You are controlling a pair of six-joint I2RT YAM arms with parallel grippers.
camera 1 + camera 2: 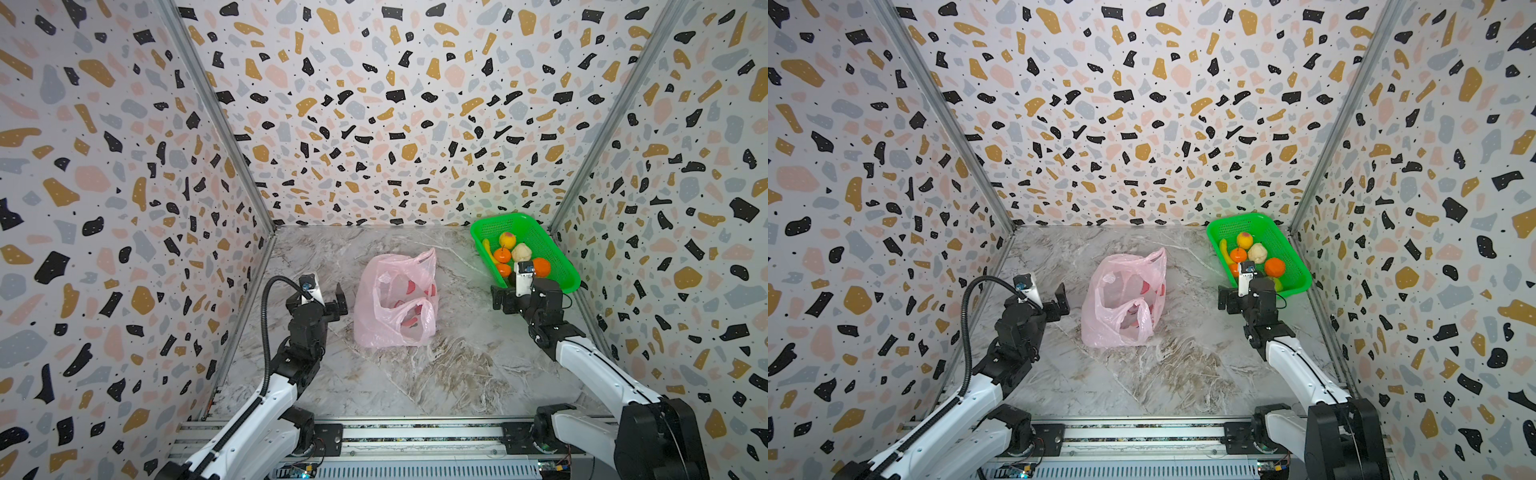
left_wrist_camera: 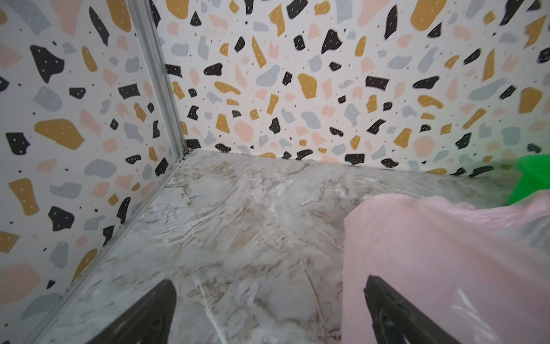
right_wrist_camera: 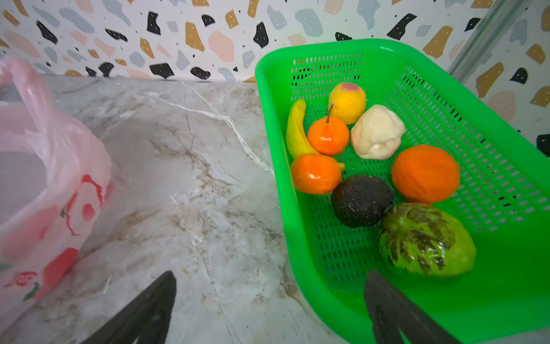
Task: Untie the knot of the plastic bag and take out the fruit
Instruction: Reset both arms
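plastic bag (image 1: pixel 397 301) slumped mid-table, handles loose | fruit (image 3: pixel 378 166) all in green basket (image 3: pixel 491 166), off the bag's right | left gripper (image 1: pixel 332 301) just beside bag, jaws wide, empty | right gripper (image 1: pixel 505 297) at basket's near end, jaws wide, empty

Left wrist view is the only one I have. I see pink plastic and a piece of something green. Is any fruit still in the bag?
Observer: In both top views the plastic bag lies slack with its mouth open; I can make out only red print inside, no fruit.
Operator: Where is the fruit then?
Observer: In the green basket: a banana, a peach, three orange fruits, a cream bumpy one, a dark one and a green striped one.
Operator: And the right gripper?
Observer: The right gripper is open and empty, one finger over the basket's near rim, the other over the table.
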